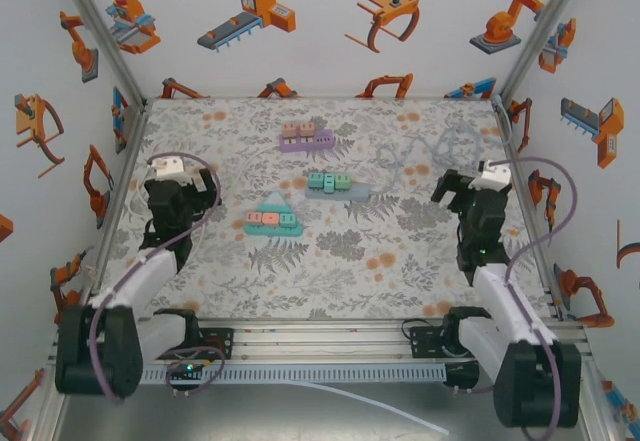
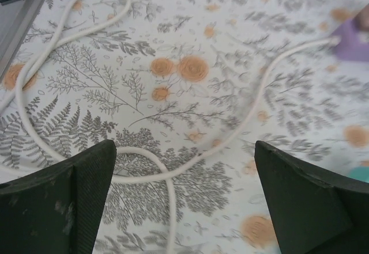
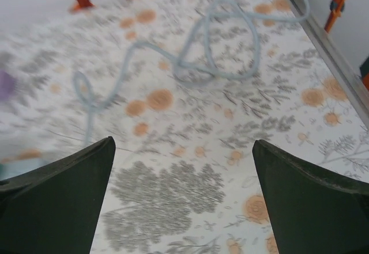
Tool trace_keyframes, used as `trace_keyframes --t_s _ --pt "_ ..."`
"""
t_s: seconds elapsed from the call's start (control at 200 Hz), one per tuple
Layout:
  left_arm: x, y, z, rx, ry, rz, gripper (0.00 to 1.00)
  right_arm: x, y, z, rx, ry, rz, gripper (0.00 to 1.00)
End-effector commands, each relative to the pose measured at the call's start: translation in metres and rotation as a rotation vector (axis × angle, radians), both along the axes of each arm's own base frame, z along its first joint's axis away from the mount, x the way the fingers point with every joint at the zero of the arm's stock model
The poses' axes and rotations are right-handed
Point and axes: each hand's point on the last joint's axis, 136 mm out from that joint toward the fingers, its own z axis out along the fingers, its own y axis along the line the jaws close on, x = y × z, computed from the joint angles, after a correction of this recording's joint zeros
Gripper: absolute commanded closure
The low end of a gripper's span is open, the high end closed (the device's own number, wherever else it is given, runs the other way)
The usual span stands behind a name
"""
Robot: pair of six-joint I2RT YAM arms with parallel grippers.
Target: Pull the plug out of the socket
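The left gripper [image 2: 184,150] and the right gripper [image 3: 183,144] both stand wide and hold nothing above the flower-printed bench [image 1: 400,251]. Blocky plugs [image 1: 300,129] sit in three plastic pieces in the middle of the bench: a purple socket [image 1: 305,142], a teal socket [image 1: 330,182] and a triangular green socket [image 1: 273,223]. A thin white cable [image 2: 57,64] curls below the left gripper.

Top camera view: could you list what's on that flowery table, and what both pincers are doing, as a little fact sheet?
Surface: flowery table
Socket blocks: purple block at back, teal block mid-table, green block nearest the arms
Plugs: pinkish pieces seated on green block
Cables: white cable left, pale blue cable right
Left pincer: open, empty, over white cable
Right pincer: open, empty
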Motion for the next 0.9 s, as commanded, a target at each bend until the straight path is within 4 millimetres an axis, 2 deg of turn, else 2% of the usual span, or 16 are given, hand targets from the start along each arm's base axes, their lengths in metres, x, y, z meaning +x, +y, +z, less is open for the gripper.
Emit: trace_keyframes --t_s 0.0,0.125,0.255,0.381,0.486,0.576,0.676,0.716,0.781,0.891 --pt "-0.025 -0.005 0.003 -0.174 0.144 0.040 0.03 -0.024 0.040 -0.014 0.227 0.241 0.140 0.10" --pt "-0.037 -0.031 0.012 -0.335 0.300 -0.036 0.03 -0.037 0.101 0.004 0.262 0.386 0.329 0.10" --pt "-0.031 -0.069 0.013 -0.420 0.450 -0.191 0.03 -0.042 0.189 0.014 0.243 0.531 0.565 0.09" --pt "-0.015 -0.100 -0.006 -0.442 0.578 -0.290 0.00 -0.038 0.267 0.005 0.232 0.681 0.706 0.10" --pt "-0.004 -0.130 -0.029 -0.401 0.695 -0.368 0.03 -0.028 0.309 -0.018 0.177 0.768 0.724 0.12" --pt "0.006 -0.153 -0.047 -0.338 0.760 -0.406 0.04 -0.023 0.327 -0.033 0.162 0.816 0.725 0.12" --pt "0.018 -0.168 -0.072 -0.209 0.806 -0.408 0.03 -0.023 0.332 -0.037 0.197 0.807 0.729 0.12" --pt "0.022 -0.171 -0.083 -0.158 0.819 -0.403 0.00 -0.026 0.330 -0.037 0.205 0.798 0.727 0.12" --pt "0.027 -0.172 -0.097 -0.099 0.841 -0.386 0.01 -0.030 0.321 -0.036 0.197 0.783 0.712 0.11" --pt "0.026 -0.182 -0.114 -0.120 0.886 -0.403 0.02 -0.041 0.300 -0.036 0.175 0.755 0.672 0.11"
